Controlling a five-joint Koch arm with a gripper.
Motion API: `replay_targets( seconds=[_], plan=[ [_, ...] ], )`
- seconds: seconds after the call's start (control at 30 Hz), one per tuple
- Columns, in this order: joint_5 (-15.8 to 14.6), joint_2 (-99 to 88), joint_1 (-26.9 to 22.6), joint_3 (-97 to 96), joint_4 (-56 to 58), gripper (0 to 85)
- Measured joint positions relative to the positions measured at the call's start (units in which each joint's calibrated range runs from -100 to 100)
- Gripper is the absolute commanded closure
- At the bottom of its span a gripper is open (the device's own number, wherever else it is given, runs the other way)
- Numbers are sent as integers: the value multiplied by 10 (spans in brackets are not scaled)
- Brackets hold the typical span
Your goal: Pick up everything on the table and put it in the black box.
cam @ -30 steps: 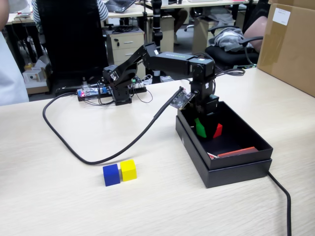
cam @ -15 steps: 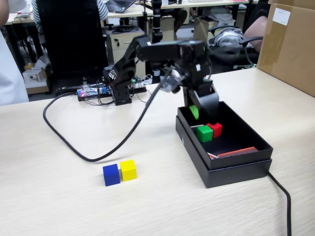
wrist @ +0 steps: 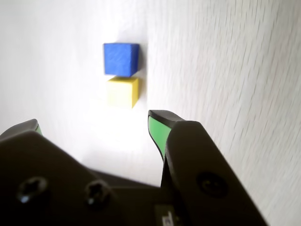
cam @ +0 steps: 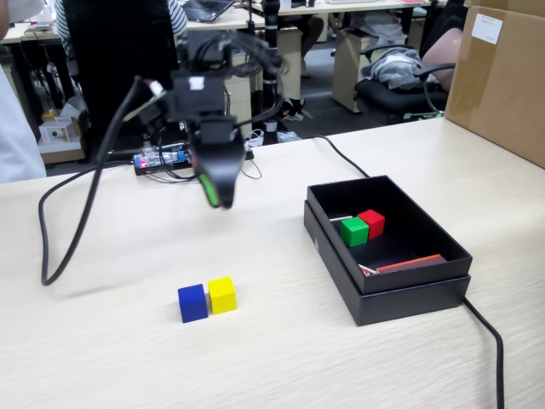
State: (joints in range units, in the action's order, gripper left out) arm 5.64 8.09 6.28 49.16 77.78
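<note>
Above the table (cam: 128, 341), the gripper (wrist: 94, 123) hangs with jaws apart and nothing between them, the blue cube (wrist: 121, 59) and yellow cube (wrist: 123, 92) touching each other at its twelve o'clock in the wrist view. In the fixed view the green cube (cam: 353, 231) and red cube (cam: 371, 222) sit side by side inside the black box (cam: 400, 294), at three o'clock from the gripper.

The gripper (cam: 220, 198) is out of the black box (cam: 409, 290) now and hangs over the table (cam: 102, 358) to the left of it in the fixed view, empty with its jaws apart. The green cube (cam: 353, 231) it let go of sits in the box touching the red cube (cam: 371, 223). The black cable (cam: 81, 213) swings up and left with the arm.
</note>
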Motion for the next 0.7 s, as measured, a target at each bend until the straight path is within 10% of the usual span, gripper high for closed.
replay_targets(
  seconds=[0.7],
  plan=[
    [28,344,34,164,0,480]
  ],
)
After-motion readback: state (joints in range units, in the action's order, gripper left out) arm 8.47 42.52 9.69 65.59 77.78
